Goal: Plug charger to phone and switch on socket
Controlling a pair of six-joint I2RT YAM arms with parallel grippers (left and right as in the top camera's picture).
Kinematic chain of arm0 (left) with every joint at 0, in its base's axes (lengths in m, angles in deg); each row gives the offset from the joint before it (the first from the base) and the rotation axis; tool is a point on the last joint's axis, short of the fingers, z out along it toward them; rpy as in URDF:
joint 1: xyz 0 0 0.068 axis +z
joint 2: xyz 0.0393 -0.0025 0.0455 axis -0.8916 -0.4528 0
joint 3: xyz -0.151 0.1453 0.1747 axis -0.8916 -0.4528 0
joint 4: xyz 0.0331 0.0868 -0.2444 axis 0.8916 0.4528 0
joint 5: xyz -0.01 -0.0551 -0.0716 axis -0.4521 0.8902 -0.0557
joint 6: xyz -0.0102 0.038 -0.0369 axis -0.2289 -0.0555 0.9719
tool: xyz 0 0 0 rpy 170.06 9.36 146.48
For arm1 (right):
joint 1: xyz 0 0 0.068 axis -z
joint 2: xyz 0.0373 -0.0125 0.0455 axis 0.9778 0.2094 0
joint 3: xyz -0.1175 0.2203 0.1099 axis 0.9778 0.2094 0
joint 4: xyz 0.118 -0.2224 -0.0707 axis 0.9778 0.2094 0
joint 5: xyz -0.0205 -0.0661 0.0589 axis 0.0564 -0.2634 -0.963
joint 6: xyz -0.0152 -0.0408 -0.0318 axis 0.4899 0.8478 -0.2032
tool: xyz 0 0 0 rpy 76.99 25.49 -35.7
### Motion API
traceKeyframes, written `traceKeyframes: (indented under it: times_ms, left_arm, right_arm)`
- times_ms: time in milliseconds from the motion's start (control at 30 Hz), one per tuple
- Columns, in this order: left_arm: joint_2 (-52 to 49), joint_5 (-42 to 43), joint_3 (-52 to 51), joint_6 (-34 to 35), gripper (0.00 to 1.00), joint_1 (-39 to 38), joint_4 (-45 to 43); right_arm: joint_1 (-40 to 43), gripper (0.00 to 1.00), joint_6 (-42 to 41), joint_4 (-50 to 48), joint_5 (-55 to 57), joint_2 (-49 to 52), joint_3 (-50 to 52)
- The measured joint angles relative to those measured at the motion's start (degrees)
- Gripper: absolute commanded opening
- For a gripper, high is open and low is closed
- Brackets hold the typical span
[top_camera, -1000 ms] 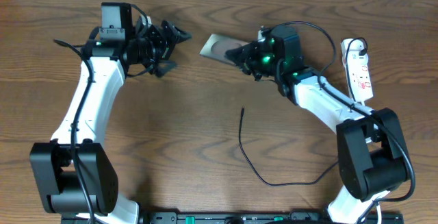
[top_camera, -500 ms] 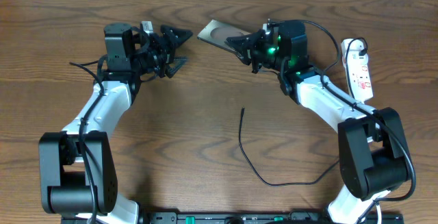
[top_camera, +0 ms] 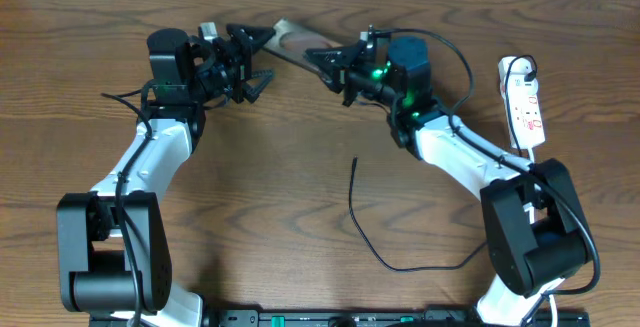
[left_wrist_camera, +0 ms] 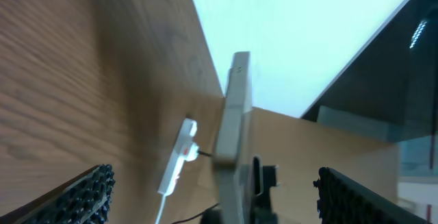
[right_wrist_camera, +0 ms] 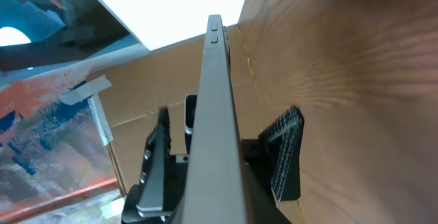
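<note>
While the right gripper [top_camera: 322, 62] holds the phone [top_camera: 290, 35], the left gripper [top_camera: 262, 55] gapes nearby.

Bare wood left of charger [top_camera: 351, 199]; socket [top_camera: 527, 102] blocks right edge; phone [top_camera: 292, 37] between arms.

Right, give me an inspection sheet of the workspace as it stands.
Surface: brown wooden table.
Job's things: phone lifted off the table, edge-on in both wrist views; socket flat near the right edge; charger not in the phone, its tip lying free.
Clutter: nothing seen.
Grippers: right gripper shut on phone; left gripper open, facing the phone's other end.
Cables: charger curves back toward the right arm's base.
Surroundings: cardboard beyond the table.
</note>
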Motion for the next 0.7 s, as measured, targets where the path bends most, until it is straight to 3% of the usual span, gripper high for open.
traceKeyframes:
  times_ms: [367,700]
  left_arm:
    - [0.0,-4.0,0.0,3.5,0.92,0.0,-0.2]
    - [0.0,-6.0,0.0,7.1,0.91,0.0,-7.3]
  right_arm:
    - [-2.4,0.01,-4.2,-4.5,2.1,0.1,0.0]
    - [-3.2,0.01,-5.9,-4.5,4.0,0.1,0.0]
